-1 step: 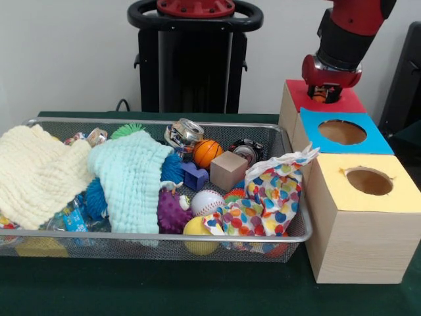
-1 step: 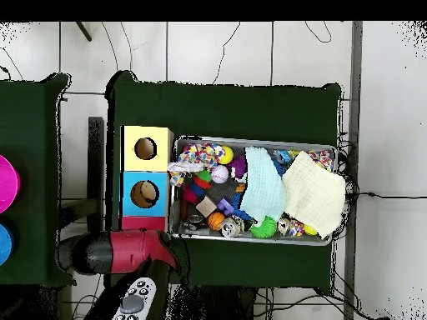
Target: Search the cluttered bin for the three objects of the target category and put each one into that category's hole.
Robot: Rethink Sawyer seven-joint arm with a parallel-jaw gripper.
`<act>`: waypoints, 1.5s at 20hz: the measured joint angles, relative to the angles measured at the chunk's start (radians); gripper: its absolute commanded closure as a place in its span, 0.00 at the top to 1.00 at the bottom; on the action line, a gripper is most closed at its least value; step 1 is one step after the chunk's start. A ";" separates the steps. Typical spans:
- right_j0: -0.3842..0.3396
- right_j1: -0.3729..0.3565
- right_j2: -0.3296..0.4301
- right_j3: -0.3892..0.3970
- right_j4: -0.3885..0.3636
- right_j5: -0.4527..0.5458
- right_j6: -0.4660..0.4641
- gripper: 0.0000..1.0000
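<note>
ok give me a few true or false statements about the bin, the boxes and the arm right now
1. The gripper is over the red-topped box. True.
2. The yellow-topped box stands farthest from the camera in the front view. False: it is nearest; the red-topped one is farthest.
3. A mint green cloth lies in the mesh bin. True.
4. The small basketball lies outside the bin. False: it is inside, beside a wooden cube.
5. The blue-topped box has no hole. False: it has a round hole.
</note>
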State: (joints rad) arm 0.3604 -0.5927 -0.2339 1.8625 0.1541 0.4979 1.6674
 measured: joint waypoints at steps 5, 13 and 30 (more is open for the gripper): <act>0.010 -0.008 -0.009 0.000 0.000 0.000 0.000 1.00; 0.013 -0.011 -0.012 0.000 0.000 0.000 0.000 1.00; 0.024 -0.010 -0.023 -0.004 0.000 0.000 0.000 1.00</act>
State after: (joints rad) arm 0.3845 -0.6029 -0.2569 1.8582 0.1540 0.4979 1.6674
